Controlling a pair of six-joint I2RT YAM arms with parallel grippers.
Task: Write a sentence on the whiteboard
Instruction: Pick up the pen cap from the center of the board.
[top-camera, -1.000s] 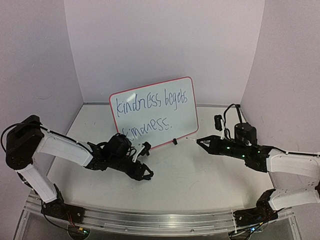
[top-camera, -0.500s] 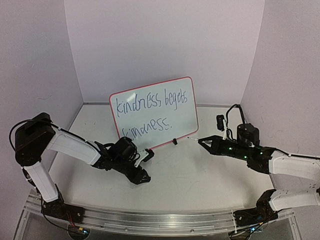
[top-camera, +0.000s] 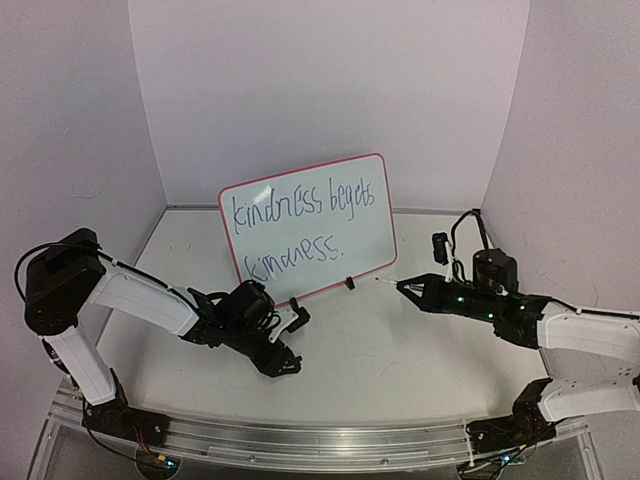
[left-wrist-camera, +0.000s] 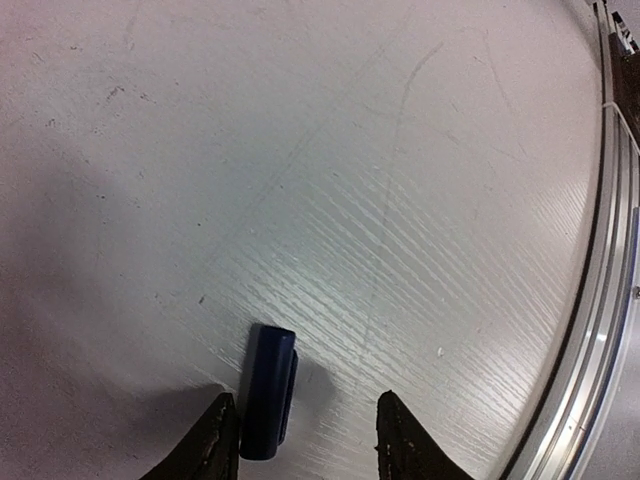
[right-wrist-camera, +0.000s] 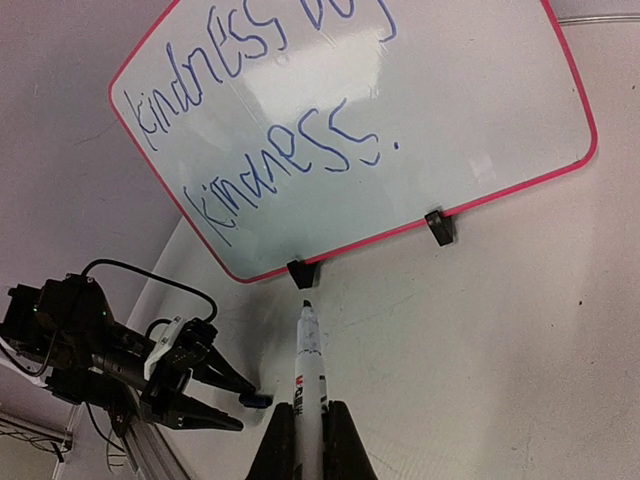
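Straddling blue cap (left-wrist-camera: 268, 390) (flat on table (left-wrist-camera: 400, 150)): left pincer (left-wrist-camera: 305, 425) spread | right pincer (right-wrist-camera: 309, 425) clamps marker (right-wrist-camera: 309, 355) | whiteboard (right-wrist-camera: 480, 110) upright beyond tip

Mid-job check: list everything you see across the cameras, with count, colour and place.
board: 1, white, red rim, standing centre back
feet: 2, black, under board
sentence: 1, dark blue, on board, two lines
marker: 1, white, in right tool, tip near board
cap: 1, dark blue, on table between fingers of left tool
table: 1, white, under all
rail: 1, silver, near edge
left tool: 1, black, open over cap
right tool: 1, black, shut on marker
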